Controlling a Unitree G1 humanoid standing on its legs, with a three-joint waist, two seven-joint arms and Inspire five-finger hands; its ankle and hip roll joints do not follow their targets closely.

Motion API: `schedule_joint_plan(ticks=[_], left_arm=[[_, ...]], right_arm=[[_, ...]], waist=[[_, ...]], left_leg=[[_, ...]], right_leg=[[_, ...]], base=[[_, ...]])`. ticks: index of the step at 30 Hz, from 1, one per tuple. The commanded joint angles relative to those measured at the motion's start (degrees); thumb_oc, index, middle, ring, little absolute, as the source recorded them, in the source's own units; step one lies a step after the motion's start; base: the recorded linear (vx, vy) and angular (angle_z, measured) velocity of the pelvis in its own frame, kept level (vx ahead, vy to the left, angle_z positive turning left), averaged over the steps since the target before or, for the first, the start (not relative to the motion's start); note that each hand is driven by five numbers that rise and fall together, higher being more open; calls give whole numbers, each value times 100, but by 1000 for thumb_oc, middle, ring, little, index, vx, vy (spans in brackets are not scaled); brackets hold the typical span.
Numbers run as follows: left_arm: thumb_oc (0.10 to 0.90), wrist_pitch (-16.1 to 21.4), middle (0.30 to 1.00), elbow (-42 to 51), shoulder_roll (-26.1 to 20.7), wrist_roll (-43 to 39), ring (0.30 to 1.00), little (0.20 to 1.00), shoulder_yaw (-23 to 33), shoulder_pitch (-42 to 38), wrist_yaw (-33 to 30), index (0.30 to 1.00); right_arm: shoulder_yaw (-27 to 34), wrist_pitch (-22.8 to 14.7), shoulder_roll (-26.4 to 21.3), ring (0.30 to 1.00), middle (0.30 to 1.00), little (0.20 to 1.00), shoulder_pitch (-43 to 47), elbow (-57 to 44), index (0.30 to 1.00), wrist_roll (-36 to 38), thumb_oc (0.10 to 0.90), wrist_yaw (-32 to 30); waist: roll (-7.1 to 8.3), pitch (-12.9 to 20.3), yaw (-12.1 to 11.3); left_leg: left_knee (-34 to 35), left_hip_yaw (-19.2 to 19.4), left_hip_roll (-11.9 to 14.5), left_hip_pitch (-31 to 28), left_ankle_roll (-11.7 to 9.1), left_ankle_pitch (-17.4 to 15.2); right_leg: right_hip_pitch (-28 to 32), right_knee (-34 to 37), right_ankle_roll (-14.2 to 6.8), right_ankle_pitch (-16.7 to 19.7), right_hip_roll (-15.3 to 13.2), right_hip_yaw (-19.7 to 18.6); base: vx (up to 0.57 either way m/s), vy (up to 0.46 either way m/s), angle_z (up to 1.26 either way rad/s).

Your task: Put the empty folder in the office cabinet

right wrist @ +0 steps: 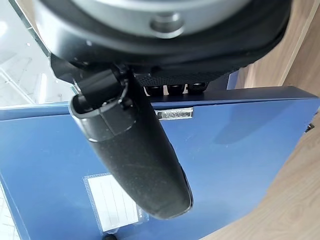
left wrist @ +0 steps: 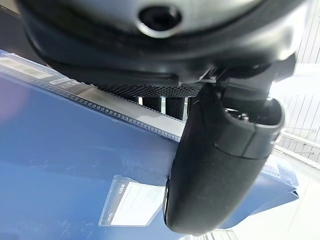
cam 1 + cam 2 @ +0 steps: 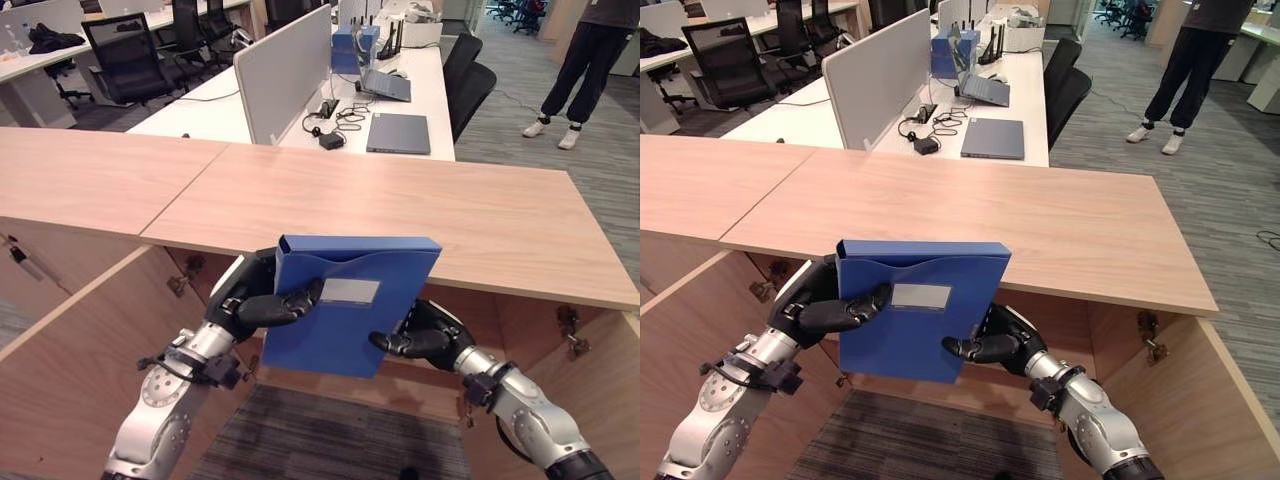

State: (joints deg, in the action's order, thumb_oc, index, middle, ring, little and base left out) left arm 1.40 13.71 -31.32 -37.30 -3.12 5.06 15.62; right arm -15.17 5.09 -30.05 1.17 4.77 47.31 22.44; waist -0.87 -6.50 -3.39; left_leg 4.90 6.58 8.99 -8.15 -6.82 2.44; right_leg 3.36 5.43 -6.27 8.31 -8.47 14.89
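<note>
holding the one blue folder (image 3: 345, 305), only the left hand was clamped on it in front of the open cabinet (image 3: 90, 330), just below its wooden top (image 3: 420, 215). the left hand (image 3: 262, 303) had its thumb laid across the folder's front face beside the label pocket, its fingers curled behind the left edge; the right hand (image 3: 425, 338) was still open around the lower right edge, thumb in front. each wrist view showed a thumb (image 2: 215, 165) in front of the blue cover. the folder stood upright and slightly tilted, its open top level with the cabinet top's front lip.

judging by its box shape and the task calling it empty, it should be light and stiff — easy to carry, but its smooth plastic skin looked slippery, so a thumb-and-finger pinch on opposite side edges seemed the sound hold, not the thin cut-out top edge, which might flex.

counted: one folder in hand, one hand closed on it, one open cabinet bay ahead of the hands with doors swung out on either side. beyond the hands lay a desk (image 3: 400, 100) with one closed laptop (image 3: 398, 132) and one open one, and one person (image 3: 580, 60) stood far off to the right.
</note>
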Motion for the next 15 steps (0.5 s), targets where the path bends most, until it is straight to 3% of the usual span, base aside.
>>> schedule_joint_plan(ticks=[1,15], left_arm=[[400,514,300,490,317,-205,300,300,-521,-1164,167,300],[400,92,300,513,471,-1213,300,300,-1019,-1028,398,300]], right_arm=[[-481,-590,597,900,900,900,1294,-877,900,294,800,410],[-833,-618,1105,900,900,900,1501,-778,900,721,800,318]], waist=[[55,10,32],[43,-11,22]], left_leg=[[10,-46,152,-217,-179,-276],[10,-59,153,-205,-167,-256]], right_leg=[[707,-282,-427,-1076,-335,-25],[694,-284,-419,-1059,-322,-22]], base=[[0,0,0],[0,0,0]])
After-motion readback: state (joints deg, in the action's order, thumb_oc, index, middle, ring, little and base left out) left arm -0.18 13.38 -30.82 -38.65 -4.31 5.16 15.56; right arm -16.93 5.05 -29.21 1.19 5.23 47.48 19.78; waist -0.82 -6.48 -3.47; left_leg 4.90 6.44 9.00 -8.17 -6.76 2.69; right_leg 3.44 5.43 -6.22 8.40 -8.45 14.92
